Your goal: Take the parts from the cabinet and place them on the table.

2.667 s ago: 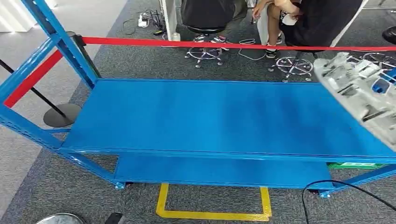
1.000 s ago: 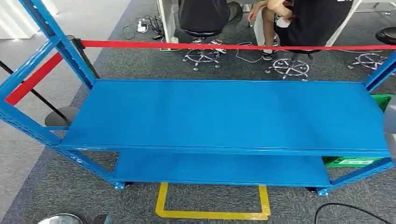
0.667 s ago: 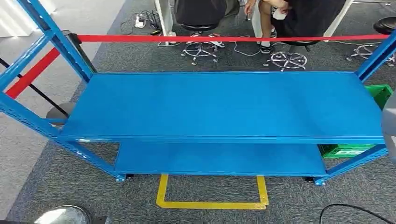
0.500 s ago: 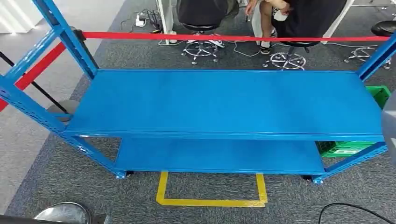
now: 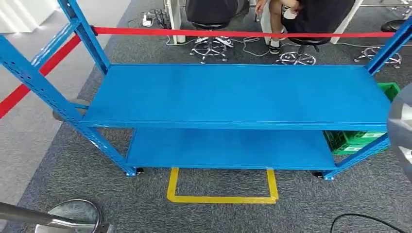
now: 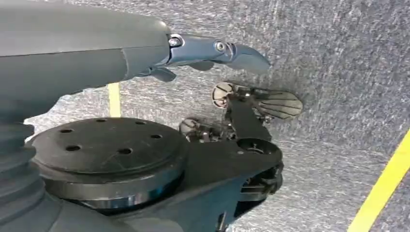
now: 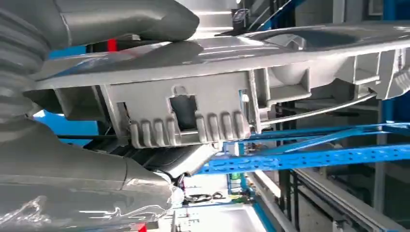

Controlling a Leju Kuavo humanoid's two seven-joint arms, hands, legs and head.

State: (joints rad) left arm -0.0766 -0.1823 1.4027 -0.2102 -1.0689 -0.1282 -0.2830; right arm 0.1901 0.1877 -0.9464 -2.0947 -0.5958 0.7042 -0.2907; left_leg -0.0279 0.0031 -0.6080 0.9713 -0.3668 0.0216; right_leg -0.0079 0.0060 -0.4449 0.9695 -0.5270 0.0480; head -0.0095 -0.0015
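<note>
So the right hand [image 7: 96,96] is clamped on the part [image 7: 203,92], a big grey moulded plastic piece with ribs and cutouts: in the right wrist view the thick thumb lies over one face and the palm sits under the other, so the part is wedged between them. In the head view a blurry grey bit of it [image 5: 402,131] pokes in at the right edge, beside the end of the blue rack [image 5: 238,94].

The left hand [image 6: 145,53] hangs over the grey carpet [image 6: 338,58] with nothing in it; one finger sticks out straight, but I can't tell how the rest are set, so open or closed is anyone's guess.

Compared with 2.7 s ago, the whole view has shifted, so the camera moved, not the rack. Back then the part was plainly visible at the right above the top shelf; now just that sliver shows. A green crate [image 5: 359,141] now shows behind the rack's right end, and the red barrier tape [image 5: 243,33] sits higher in frame.

No readable writing or labels anywhere.
</note>
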